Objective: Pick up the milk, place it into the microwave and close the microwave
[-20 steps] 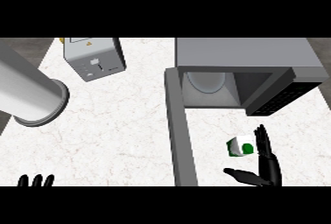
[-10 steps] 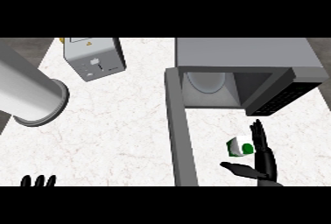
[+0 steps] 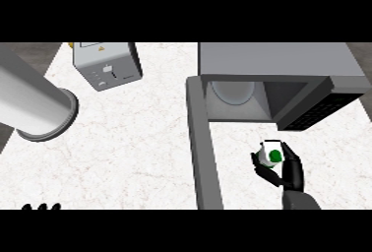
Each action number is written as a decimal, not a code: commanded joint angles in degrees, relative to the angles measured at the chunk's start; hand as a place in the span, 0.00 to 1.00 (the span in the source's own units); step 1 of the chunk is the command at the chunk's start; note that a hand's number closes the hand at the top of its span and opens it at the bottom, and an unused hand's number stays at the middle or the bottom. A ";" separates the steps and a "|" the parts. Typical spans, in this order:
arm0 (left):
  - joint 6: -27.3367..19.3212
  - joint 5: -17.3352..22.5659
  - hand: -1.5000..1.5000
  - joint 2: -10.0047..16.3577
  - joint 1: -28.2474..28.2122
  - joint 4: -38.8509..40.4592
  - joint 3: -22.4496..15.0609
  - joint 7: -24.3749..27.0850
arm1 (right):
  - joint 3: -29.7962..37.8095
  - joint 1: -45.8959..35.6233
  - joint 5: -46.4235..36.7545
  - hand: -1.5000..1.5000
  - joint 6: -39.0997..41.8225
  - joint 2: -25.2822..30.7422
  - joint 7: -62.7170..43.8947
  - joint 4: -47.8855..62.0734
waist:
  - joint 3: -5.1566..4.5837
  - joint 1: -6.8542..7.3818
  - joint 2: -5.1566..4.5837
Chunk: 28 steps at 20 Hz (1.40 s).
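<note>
Gripping the milk carton (image 3: 271,156) now: the right hand (image 3: 289,173) has fingers and thumb curled round it in the lower right of the frame, green label facing up at us. The carton sits just below the open mouth of the microwave (image 3: 276,59), to the right of the microwave door (image 3: 203,147), which swings out as a long grey bar down the middle of the frame. Whether the carton is off the counter (image 3: 138,147) yet, I cannot tell from this angle.

The step in hand, by my reading, is the carry into the cavity. To do it well: raise the carton clear of the counter first, hold it upright, then travel up and to the left in the frame toward the turntable plate (image 3: 234,92). The lane is narrow, with the door on one side and the dark control panel (image 3: 323,108) on the other, so aim for the centre. Let go only once the carton stands on the plate.

Down in the lower left corner, the left hand (image 3: 40,206) rests with fingertips up, relaxed and holding nothing. The toaster (image 3: 109,66) and a big grey cylinder (image 3: 33,106) stand well apart at the upper left.
</note>
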State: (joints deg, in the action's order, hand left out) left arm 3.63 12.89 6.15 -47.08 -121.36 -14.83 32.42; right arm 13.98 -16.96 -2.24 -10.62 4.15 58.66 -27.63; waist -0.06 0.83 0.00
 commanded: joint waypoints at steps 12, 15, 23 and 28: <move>2.46 2.14 0.00 2.60 -3.07 -2.19 1.01 1.15 | 3.73 -13.20 1.01 1.00 2.60 3.62 6.03 9.36 | 0.26 1.64 -0.51; 2.35 3.87 0.00 2.19 0.46 -0.35 2.26 -0.61 | 4.41 -12.92 1.81 1.00 4.67 3.13 8.92 11.21 | 0.22 0.99 -0.50; 1.45 -0.23 0.00 -0.01 -1.85 1.58 -1.21 3.34 | 1.65 -10.85 1.38 1.00 5.54 2.81 5.34 3.55 | 0.08 -0.30 0.06; 1.54 2.43 0.00 1.59 -2.75 -2.65 -0.31 -0.49 | -2.52 -2.51 1.77 1.00 4.59 0.27 -3.00 -12.50 | 0.00 -1.30 0.39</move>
State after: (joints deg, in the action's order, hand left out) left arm 5.60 15.01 7.35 -48.99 -121.29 -14.19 34.20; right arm 13.63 -24.47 -0.65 -6.56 5.27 57.86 -31.79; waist -0.03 0.04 0.25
